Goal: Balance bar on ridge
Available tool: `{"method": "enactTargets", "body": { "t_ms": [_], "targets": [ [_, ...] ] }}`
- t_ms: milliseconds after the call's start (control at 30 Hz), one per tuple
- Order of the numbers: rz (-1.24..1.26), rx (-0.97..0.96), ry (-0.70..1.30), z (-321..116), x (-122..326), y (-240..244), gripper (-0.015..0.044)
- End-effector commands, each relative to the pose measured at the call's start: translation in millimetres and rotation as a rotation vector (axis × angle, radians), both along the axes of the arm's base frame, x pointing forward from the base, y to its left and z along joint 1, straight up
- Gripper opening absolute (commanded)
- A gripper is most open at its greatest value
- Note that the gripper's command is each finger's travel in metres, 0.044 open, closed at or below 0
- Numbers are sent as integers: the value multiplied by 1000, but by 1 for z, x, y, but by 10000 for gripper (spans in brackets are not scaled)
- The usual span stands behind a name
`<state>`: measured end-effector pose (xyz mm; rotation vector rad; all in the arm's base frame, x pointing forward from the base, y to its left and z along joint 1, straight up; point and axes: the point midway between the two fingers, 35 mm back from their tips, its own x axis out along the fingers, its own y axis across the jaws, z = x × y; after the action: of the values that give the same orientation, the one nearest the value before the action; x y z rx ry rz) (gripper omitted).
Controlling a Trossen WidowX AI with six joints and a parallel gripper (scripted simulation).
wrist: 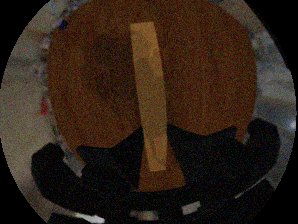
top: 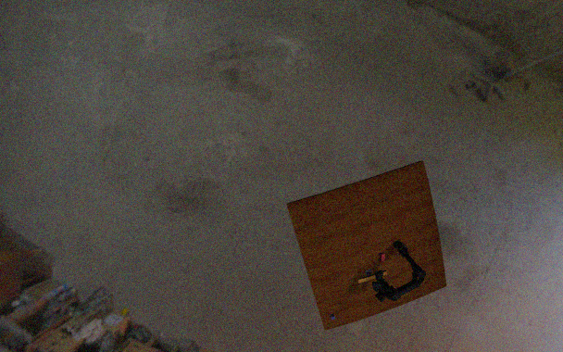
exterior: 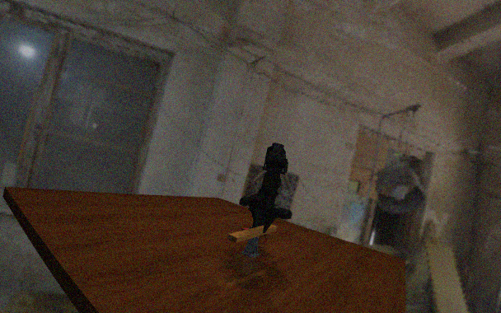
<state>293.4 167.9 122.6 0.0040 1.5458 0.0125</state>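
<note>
table: big wood-grain top [top: 361, 222] [exterior: 144, 243] [wrist: 215, 65], reddish brown with a dark edge, pretty dim lighting tbh
arm: black WidowX [top: 419, 273] [exterior: 269, 185], bent round in a hook shape seen from the top
tool: black gripper [top: 381, 276] [exterior: 260, 228] [wrist: 154, 127], pinched on the bar, nearer one end than the middle
bar: long, slim, squared-off stick [top: 367, 280] [exterior: 247, 234] [wrist: 150, 85], plain yellowish tan, lighter and darker patches along it in the wrist view; it's up off the table, can't tell if it touches the ridge
ridge: small blue-grey piece [top: 369, 272] [exterior: 251, 248], wider at its foot, below the bar in the exterior view
red block: little thing [top: 381, 257] on the table, near the arm
blue bit: tiny, by the table corner [top: 332, 317] [wrist: 63, 24]
</note>
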Motion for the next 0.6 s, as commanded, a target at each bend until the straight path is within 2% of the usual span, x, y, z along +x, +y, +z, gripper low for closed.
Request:
{"method": "enactTargets", "body": {
  "t_ms": [0, 567],
  "targets": [
    [-6, 5, -2, 0, 0, 1, 0],
    [-6, 5, -2, -1, 0, 1, 0]
  ]
}}
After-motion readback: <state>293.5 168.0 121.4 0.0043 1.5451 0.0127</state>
